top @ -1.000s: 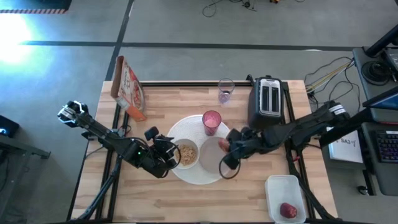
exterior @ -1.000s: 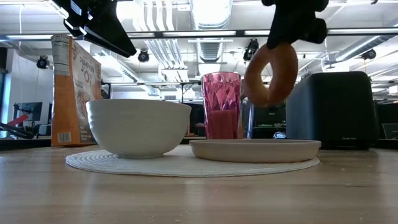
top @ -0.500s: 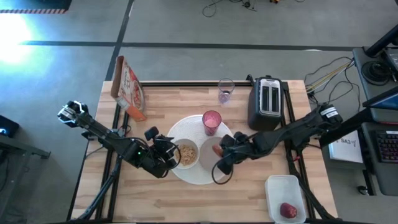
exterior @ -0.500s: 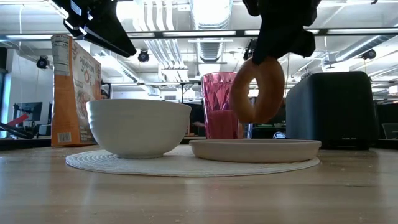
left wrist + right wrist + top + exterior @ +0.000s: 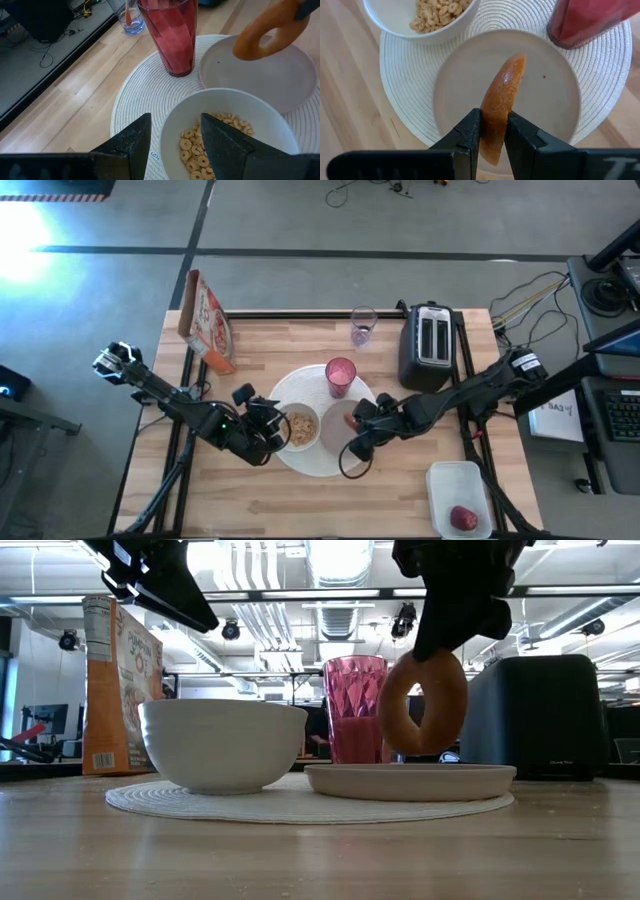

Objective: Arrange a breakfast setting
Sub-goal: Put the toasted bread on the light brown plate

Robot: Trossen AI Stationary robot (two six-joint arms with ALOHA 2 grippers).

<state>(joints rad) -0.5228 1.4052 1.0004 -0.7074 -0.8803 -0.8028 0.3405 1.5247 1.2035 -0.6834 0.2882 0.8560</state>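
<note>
Table [image 5: 250,500]: pale wood, bearing all items.

Toaster [image 5: 428,343]: black, behind the right claw, toward the table's far edge.

Cereal box [image 5: 207,320]: upright, well behind the left claw.

Large round white plate [image 5: 300,460]: woven-looking, under both claws.

Small grey plate [image 5: 555,95]: on the large plate, directly beneath the right claw.

Small white bowl [image 5: 220,107]: holds cereal rings, just ahead of the left claw.

Pink tumbler [image 5: 356,708]: upright on the large plate, beyond the grey plate from the right claw.

Clear container [image 5: 458,495]: near the table corner, well apart from the right claw; red apple [image 5: 462,518] inside.

Bagel half [image 5: 423,705]: on edge, hanging just above the grey plate.

Right claw [image 5: 492,137]: clamped on the bagel half.

Left claw [image 5: 172,142]: fingers parted, holding nothing, beside the bowl.
</note>
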